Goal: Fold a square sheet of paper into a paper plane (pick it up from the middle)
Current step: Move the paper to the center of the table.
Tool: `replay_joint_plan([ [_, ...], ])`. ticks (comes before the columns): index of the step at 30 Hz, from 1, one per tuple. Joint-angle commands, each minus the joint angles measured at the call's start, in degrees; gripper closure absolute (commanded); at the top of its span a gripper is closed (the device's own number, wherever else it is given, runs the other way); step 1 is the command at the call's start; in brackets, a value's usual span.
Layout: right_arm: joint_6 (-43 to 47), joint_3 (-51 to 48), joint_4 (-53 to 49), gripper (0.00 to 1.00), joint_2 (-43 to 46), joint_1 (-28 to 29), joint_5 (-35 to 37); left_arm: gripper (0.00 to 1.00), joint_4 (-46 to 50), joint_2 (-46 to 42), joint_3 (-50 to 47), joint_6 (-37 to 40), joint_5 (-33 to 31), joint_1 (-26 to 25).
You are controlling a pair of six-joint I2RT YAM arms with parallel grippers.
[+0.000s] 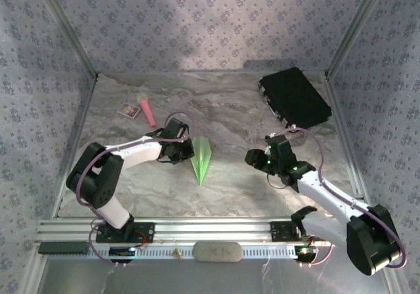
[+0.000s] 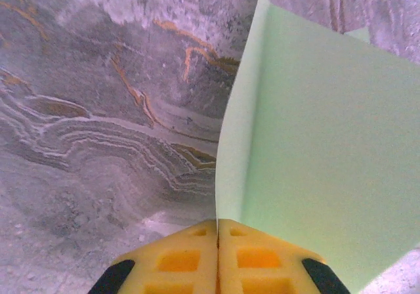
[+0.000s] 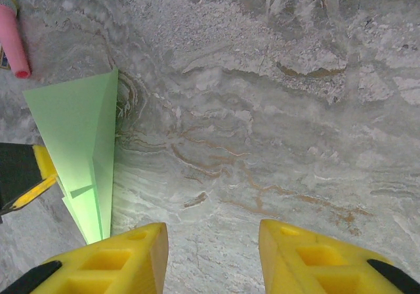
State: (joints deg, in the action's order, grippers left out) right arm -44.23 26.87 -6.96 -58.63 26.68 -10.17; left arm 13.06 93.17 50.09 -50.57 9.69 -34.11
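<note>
The folding looks all but finished: the lime-green sheet is already a paper plane [image 1: 201, 159], a slim dart with its sharp nose aimed toward the arms' bases and its broader tail away from them. It sits near the middle of the bench [image 1: 230, 110], between the two arms. The left jaws are clamped on it from its left side. In the left wrist view the yellow fingers [image 2: 177, 261] meet with no gap, and a green flap rises out of their seam along a crisp fold. The right jaws stand apart with nothing between them, over bare bench just to the right of the plane. I cannot tell whether the nose rests on the bench or hangs just above it. The paper looks clean and unwrinkled, with sharp creases and a small layered fold near the nose. What is left, I judge, is at most pressing or spreading the wings and letting go.
</note>
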Motion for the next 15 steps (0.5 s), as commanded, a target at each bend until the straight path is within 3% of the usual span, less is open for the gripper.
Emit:
replay_joint_plan([
  [1, -1.1, -0.7, 1.1, 0.58, -0.5, 0.3, 1.2, 0.89, 1.4, -1.3, -0.3, -0.2, -1.3, -0.5],
  [7, -0.9, -0.4, 1.0, 0.58, -0.7, 0.3, 1.0, 0.87, 1.8, -1.2, -0.2, -0.3, -1.6, -0.5],
  [15, 0.8, 0.5, -1.0, 0.57, -0.1, -0.3, 1.6, 0.74, 2.5, -4.0, -0.8, 0.2, -2.6, -1.1],
])
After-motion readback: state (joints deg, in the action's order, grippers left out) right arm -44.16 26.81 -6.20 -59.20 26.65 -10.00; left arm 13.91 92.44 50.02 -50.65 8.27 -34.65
